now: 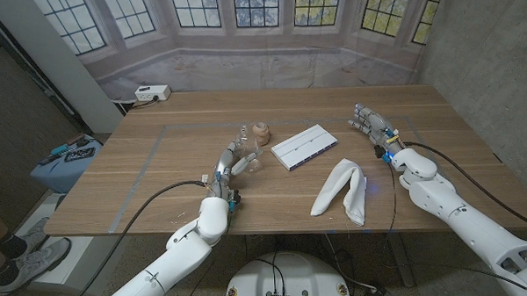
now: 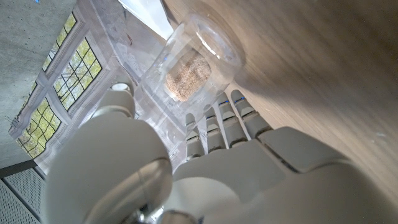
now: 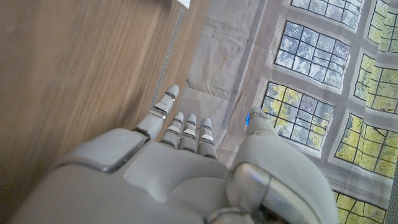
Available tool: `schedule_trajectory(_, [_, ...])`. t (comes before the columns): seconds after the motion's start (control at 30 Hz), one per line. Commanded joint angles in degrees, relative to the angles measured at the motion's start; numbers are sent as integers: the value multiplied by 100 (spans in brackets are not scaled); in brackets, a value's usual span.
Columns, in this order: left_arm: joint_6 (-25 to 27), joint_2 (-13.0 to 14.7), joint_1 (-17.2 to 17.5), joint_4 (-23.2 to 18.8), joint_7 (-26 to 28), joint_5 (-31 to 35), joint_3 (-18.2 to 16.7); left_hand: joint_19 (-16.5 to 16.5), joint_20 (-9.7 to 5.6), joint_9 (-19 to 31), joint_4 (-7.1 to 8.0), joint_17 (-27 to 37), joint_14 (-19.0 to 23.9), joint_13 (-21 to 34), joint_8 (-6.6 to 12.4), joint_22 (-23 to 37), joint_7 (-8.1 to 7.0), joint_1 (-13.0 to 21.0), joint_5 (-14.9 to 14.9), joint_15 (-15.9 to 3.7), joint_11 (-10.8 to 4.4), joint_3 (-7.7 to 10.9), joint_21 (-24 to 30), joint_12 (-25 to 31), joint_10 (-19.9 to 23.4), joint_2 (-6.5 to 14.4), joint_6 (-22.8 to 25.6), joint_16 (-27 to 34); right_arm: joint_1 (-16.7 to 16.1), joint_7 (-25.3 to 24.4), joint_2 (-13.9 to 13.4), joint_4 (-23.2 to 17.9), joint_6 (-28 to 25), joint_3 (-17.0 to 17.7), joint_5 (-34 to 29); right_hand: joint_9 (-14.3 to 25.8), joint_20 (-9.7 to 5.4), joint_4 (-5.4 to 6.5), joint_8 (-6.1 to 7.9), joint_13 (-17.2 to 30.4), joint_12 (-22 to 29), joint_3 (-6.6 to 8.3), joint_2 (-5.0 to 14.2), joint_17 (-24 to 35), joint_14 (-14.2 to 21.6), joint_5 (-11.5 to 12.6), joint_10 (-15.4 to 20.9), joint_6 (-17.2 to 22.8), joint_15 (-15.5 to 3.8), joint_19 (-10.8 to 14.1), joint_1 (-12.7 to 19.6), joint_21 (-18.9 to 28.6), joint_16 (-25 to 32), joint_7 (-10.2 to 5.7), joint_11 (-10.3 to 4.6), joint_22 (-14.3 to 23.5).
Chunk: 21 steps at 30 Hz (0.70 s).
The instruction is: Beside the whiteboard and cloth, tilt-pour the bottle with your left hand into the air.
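Wooden table point(image 1: 159, 182), grey tape lines on top. Lying on it: flat white rectangular whiteboard point(image 1: 306, 146), crumpled white cloth point(image 1: 342, 191).

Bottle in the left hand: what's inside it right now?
The clear bottle held by the left hand looks empty, with a tan roll behind it showing through its wall. No liquid shows. The fingers cover its lower part.
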Motion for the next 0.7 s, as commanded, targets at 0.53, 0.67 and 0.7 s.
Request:
schedule_trajectory(0.53, [-201,128,191,-203,-88,21,-52,-144,86,9,12,-224,-462,-183,-106,24,-74,5,55,254,43,-89,-53,12,-234,-62,-322,-21,-327,-87,-66,-271,173,97,42,12,43,-4,34,30,17,30,-2,2,48,22,47,60,17,-1,68,-1,33,17,1,17])
schedule_trajectory(0.67, [-243,126,294,-261,-9,49,-82,-159,100,9,13,-244,-481,-200,-99,23,-101,5,59,272,60,-93,-57,18,-241,-60,-323,-17,-329,-61,-77,-280,183,93,36,12,41,-4,35,30,17,31,0,2,50,23,48,64,22,1,69,-1,33,21,1,17])
schedule_trajectory(0.7, [-259,127,319,-268,4,49,-92,-163,102,9,13,-251,-489,-205,-97,23,-112,6,61,285,56,-93,-57,19,-248,-59,-323,-15,-327,-60,-80,-285,181,92,34,12,45,-4,35,30,17,32,0,2,53,23,47,65,29,3,70,0,35,25,0,17])
